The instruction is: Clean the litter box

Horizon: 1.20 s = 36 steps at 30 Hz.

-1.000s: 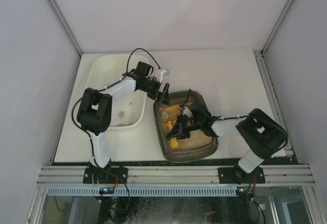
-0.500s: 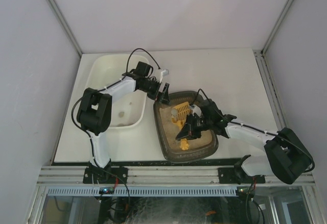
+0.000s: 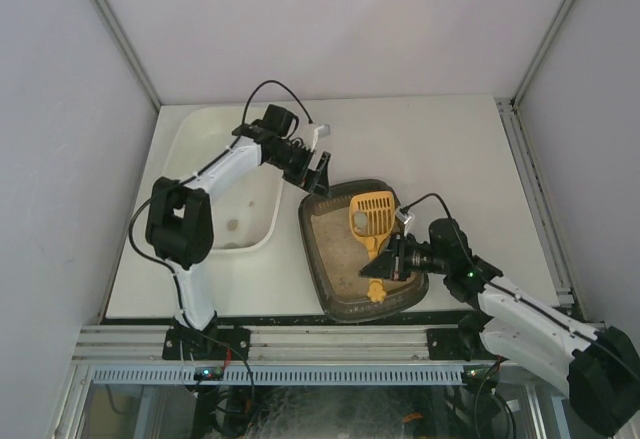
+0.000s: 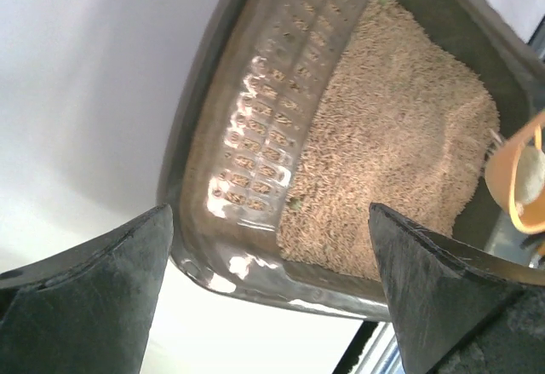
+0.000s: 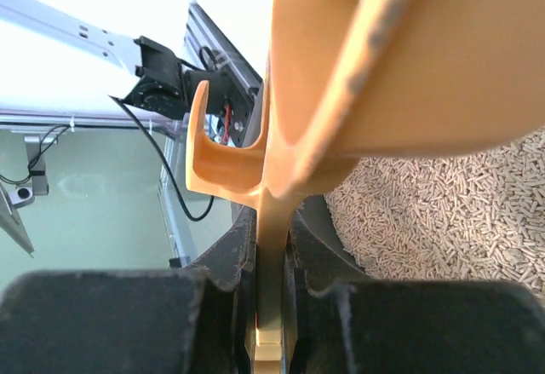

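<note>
The litter box (image 3: 335, 284), a dark tray of beige litter (image 4: 392, 152), lies at the table's near middle. A yellow slotted scoop (image 3: 373, 214) is tilted over its right half. My right gripper (image 3: 387, 263) is shut on the scoop's handle (image 5: 274, 246), which runs up between the fingers (image 5: 234, 263) over the litter (image 5: 443, 204). My left gripper (image 3: 318, 171) hangs open just past the box's far left corner. In the left wrist view that corner's rim (image 4: 255, 263) shows between the two spread fingers (image 4: 85, 306), apart from both.
A larger white plastic tub (image 3: 225, 124) stands left of the litter box, with the left arm reaching across it. The frame's metal rail (image 3: 340, 341) runs along the near edge, and the enclosure walls stand close on three sides.
The right arm has drawn back toward the near right, carrying the scoop from the box's left side to its right. The left gripper has shifted slightly away, still open.
</note>
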Available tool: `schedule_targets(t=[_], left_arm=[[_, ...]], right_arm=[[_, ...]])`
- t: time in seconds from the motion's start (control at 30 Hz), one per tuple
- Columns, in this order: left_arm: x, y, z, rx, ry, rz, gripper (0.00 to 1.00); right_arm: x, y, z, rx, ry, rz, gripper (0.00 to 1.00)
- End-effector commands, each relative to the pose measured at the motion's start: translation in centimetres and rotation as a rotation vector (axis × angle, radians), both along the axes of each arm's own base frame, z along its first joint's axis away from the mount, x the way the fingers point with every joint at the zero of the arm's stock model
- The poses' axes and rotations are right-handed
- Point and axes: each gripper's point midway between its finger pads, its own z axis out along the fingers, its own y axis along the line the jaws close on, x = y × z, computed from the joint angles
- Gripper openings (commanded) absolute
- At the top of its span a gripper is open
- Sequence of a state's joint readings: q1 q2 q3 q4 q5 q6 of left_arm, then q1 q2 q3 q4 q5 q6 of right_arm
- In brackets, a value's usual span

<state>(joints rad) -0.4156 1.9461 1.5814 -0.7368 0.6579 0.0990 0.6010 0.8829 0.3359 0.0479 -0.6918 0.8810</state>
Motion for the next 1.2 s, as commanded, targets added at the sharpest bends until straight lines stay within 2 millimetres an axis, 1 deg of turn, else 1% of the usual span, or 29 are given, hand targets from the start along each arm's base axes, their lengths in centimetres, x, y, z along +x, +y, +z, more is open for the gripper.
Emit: schedule_targets(t=[0.0,0.07,0.17,0.23,0.3,0.37,0.43,0.47,0.53,0.6,0.7,0.73,0.83,0.9,0.97,1.03,1.07,1.1,1.13,1.17], left_arm=[[-0.7,-0.1,6.7,-0.054,-0.123,-0.029,1.0],[-0.8,0.1,7.2,-0.049,-0.132,-0.027,1.0],[-1.1,0.2,7.7,-0.05,-0.134,-0.029,1.0],[-1.2,0.3,8.2,-0.051,-0.144,-0.026,1.0],[-1.2,0.6,8.7,-0.04,-0.168,-0.029,1.0],[-1.1,1.4,9.1,-0.001,-0.202,-0.029,1.0],[-0.9,2.5,9.4,0.06,-0.237,-0.028,1.0],[-1.0,3.0,9.7,0.089,-0.252,-0.031,1.0],[-1.2,4.2,10.4,0.131,-0.291,-0.027,1.0],[-1.7,5.4,11.6,0.16,-0.354,-0.017,1.0],[-2.6,7.8,12.2,0.237,-0.427,0.019,1.0],[-3.0,8.7,12.4,0.264,-0.449,0.032,1.0],[-3.9,11.2,12.9,0.344,-0.52,0.079,1.0],[-4.1,13.1,13.5,0.406,-0.558,0.143,1.0],[-4.1,14.8,14.4,0.444,-0.547,0.244,1.0],[-3.8,16.5,14.9,0.467,-0.535,0.346,1.0],[-3.6,17.1,15.0,0.457,-0.532,0.384,1.0],[-3.5,17.8,15.2,0.442,-0.525,0.43,1.0],[-3.5,18.1,15.3,0.424,-0.516,0.458,1.0],[-3.5,18.5,15.4,0.413,-0.505,0.488,1.0]], right_arm=[[1.5,-0.4,2.6,0.134,-0.237,-0.07,0.0],[1.8,-0.8,3.3,0.16,-0.308,-0.101,0.0],[1.9,-1.1,4.6,0.181,-0.393,-0.105,0.0],[2.1,-1.4,5.8,0.211,-0.419,-0.105,0.0],[2.5,-1.7,6.4,0.212,-0.423,-0.125,0.0],[1.9,-1.3,6.9,0.21,-0.411,-0.09,0.0],[0.8,-0.8,7.6,0.219,-0.403,-0.033,0.0],[0.6,-0.9,7.9,0.22,-0.401,-0.031,0.0],[0.9,-1.4,8.2,0.211,-0.397,-0.079,0.0],[0.5,-1.3,7.8,0.179,-0.368,-0.085,0.0],[-1.3,-0.2,7.1,0.157,-0.305,-0.036,0.0],[-1.4,-0.3,6.8,0.156,-0.285,-0.046,0.0],[-1.0,-0.6,6.1,0.161,-0.259,-0.113,0.0],[-1.6,0.0,5.6,0.149,-0.236,-0.089,0.0],[-2.3,0.6,5.2,0.149,-0.21,-0.051,0.0],[-1.7,0.1,5.2,0.164,-0.211,-0.083,0.0],[-0.7,-0.5,5.4,0.178,-0.214,-0.133,0.0],[-0.2,-0.8,5.4,0.188,-0.208,-0.16,0.0],[-0.3,-0.6,5.2,0.18,-0.202,-0.153,0.0],[-0.8,-0.1,5.1,0.158,-0.194,-0.116,0.0]])
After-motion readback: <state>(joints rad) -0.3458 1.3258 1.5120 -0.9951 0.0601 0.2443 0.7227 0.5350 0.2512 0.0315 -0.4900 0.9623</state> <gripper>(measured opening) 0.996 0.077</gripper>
